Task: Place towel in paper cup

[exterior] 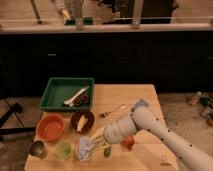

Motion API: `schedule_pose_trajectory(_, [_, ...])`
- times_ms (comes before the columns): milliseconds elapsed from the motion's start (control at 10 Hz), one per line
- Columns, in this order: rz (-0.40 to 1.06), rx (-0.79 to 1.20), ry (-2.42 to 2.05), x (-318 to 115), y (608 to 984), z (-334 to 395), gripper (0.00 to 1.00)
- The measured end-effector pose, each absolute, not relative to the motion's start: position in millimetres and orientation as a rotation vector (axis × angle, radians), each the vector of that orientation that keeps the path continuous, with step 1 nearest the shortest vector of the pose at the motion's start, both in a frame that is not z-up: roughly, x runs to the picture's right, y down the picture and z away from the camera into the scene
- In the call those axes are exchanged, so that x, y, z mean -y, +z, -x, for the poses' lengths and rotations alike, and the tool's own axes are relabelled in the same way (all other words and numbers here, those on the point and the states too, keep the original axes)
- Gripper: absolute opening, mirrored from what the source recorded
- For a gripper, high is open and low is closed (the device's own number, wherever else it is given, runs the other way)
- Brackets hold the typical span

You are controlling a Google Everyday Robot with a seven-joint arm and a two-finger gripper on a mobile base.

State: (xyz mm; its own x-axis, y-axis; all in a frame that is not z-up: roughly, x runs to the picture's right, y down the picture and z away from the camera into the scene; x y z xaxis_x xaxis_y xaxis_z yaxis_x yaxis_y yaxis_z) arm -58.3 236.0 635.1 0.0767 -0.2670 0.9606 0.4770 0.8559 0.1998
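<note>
Gripper [95,140] sits low over the table's [142,102] front left; I read its fingers as pinching the towel [84,147] (contact blurred). Towel bunches over the paper cup [85,156], hiding most of it. Green cup [63,150] just left, metal cup [37,148] beyond.

Lit warmly from above, brightest on the wooden table [142,102]. Dim, almost black, across the cabinets [125,60] behind. Softly shadowed beneath the gripper [98,139] near the table's front-left edge. Pale glare along the far counter [150,26].
</note>
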Motion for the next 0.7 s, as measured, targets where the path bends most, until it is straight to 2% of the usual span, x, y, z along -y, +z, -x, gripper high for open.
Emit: schedule_pose_trajectory(700, [0.166,1.377,-0.579,-245.3,646.2,61.2,0.0])
